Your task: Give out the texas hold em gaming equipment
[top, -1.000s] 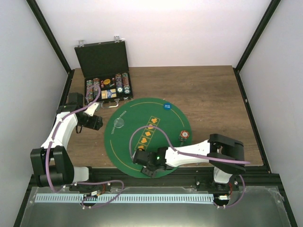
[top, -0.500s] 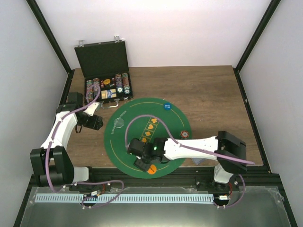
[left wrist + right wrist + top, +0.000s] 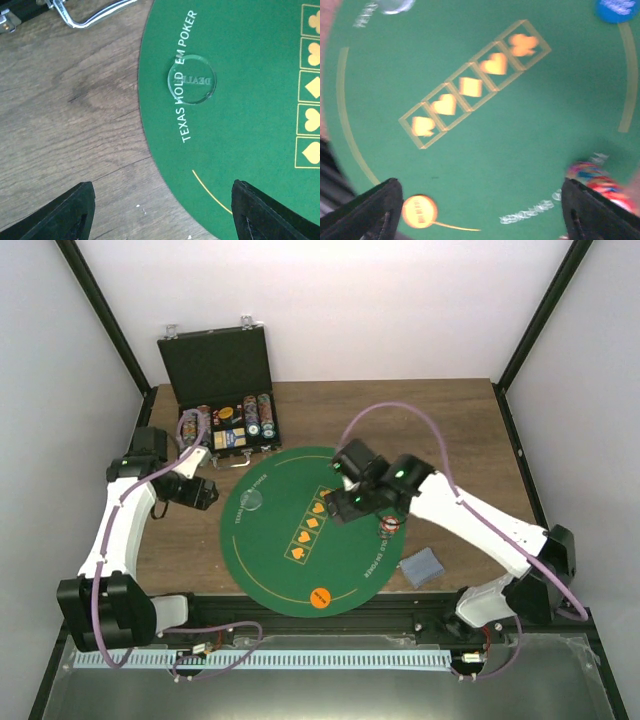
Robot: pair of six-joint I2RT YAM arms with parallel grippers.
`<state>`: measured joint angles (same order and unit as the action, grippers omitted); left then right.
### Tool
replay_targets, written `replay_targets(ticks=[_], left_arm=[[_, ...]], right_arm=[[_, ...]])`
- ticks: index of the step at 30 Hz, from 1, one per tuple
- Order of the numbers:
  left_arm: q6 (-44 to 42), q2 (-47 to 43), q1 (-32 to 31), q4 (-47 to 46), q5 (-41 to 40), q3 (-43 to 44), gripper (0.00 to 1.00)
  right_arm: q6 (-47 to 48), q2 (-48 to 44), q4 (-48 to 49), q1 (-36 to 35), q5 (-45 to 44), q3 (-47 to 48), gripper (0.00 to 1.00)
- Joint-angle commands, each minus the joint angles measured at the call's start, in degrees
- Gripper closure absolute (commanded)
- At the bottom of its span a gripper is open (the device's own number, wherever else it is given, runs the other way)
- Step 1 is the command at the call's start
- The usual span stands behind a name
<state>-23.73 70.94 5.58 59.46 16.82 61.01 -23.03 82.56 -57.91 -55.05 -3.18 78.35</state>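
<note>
White walls (image 3: 350,310), wooden table (image 3: 450,430). Left gripper (image 3: 161,210) gapes empty at left edge of green felt mat (image 3: 270,550). Clear dealer disc (image 3: 191,80) just inside. Orange disc (image 3: 321,596) on near rim. Right gripper (image 3: 480,210) spread, empty, over centre. Grey-blue cloth (image 3: 422,566) off right edge.

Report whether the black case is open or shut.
Open. The black case has its lid standing upright at the back, and the chip rows in its tray are exposed.
</note>
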Motion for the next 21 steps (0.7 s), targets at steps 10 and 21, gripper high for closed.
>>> replay_targets(ticks=[10,21], left_arm=[[-1.13,10.00,-4.02,1.78,3.28,8.92,0.24],[-1.99,13.03,-4.53,1.53,3.24,10.76,0.24]], right_arm=[[1.27,-0.73,-3.96,23.86,9.36,-12.32,0.00],[1.16,4.76,-1.88,24.55,4.52,-16.71,0.00]])
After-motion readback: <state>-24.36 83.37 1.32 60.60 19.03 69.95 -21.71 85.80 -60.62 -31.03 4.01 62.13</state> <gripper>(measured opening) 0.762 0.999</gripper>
